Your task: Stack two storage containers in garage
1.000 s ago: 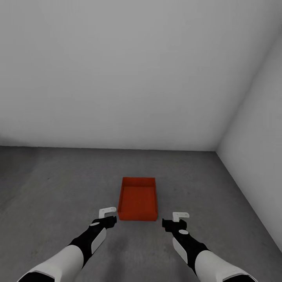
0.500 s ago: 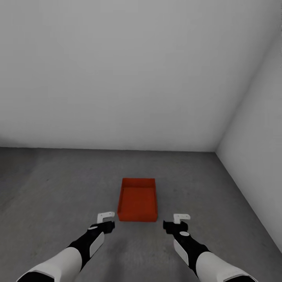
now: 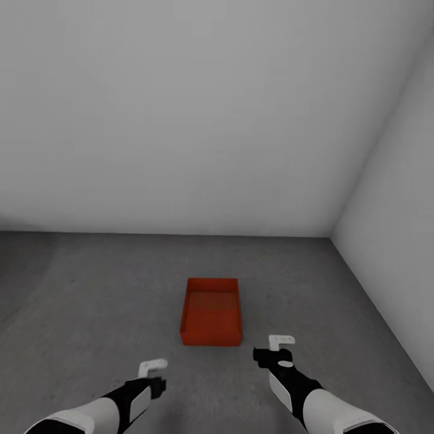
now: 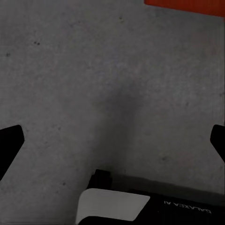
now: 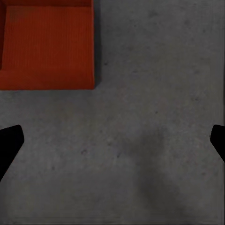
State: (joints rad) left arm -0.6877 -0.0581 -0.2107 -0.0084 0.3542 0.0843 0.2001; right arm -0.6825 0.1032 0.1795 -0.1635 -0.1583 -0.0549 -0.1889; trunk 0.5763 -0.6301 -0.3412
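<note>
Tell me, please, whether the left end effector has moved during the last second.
Yes. The left end effector has pulled back toward the robot, away from the orange-red rectangular storage container on the dark grey concrete floor; it earlier flanked that container's near corner.

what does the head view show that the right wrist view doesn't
Head view alone: the pale grey walls, both arms, the left claw and the whole right claw, plus the entire storage container. Right wrist view alone: a close look at the mottled concrete, with the dark fingertips spread wide at the picture's edges. Both share the orange-red container and the grey floor.
</note>
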